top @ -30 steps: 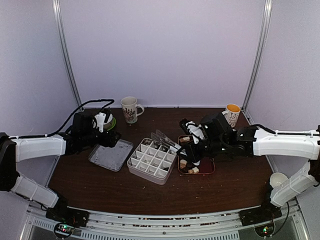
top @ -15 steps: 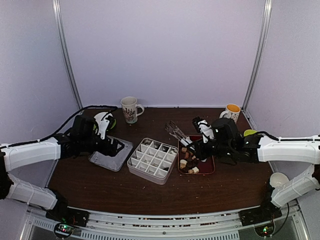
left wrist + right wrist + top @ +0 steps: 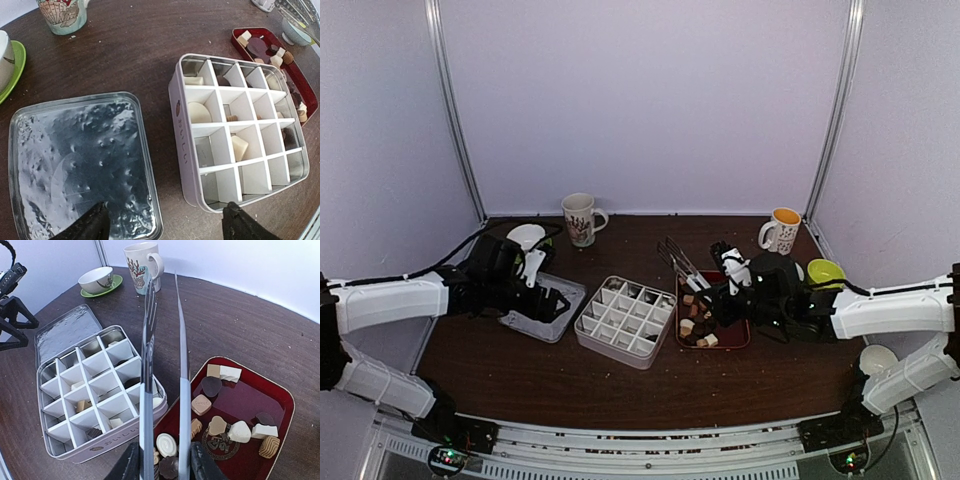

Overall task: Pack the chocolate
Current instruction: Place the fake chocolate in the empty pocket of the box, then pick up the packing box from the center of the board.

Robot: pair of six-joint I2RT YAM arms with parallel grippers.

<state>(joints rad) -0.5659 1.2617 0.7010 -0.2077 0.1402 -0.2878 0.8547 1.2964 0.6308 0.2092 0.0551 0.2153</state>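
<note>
Moved since earlier view: left gripper (image 3: 166, 221), down from over the saucer at far left to low above lid (image 3: 75, 160); right gripper (image 3: 162, 462), drawn back rightward, with tongs (image 3: 148, 365) swung off tin (image 3: 100, 445) to above far-left corner of tray (image 3: 235, 392)

Left gripper: fingers spread wide, nothing between them, near part of lid just below

Right gripper: clamped around tongs handle; blades apart, raised, pointing far-left, nothing pinched at tips

Chocolate (image 3: 201, 404): bulk loose in tray, right of tin; cubes, rounds and hearts in brown, tan and white; several pieces already seated in tin cells, many cells bare

Tin: open, mid-table, between lid on left and tray just beside on right

Reading of change: tongs empty and back over supply, so likely between a drop and next pick; packing judged partway, well short of full

Left gripper's descent toward lid: possibly early staging for closing, premature with cells unfilled

Next need, judged: tongs lowered onto one piece, light squeeze; small rounded pieces apt to slip
</note>
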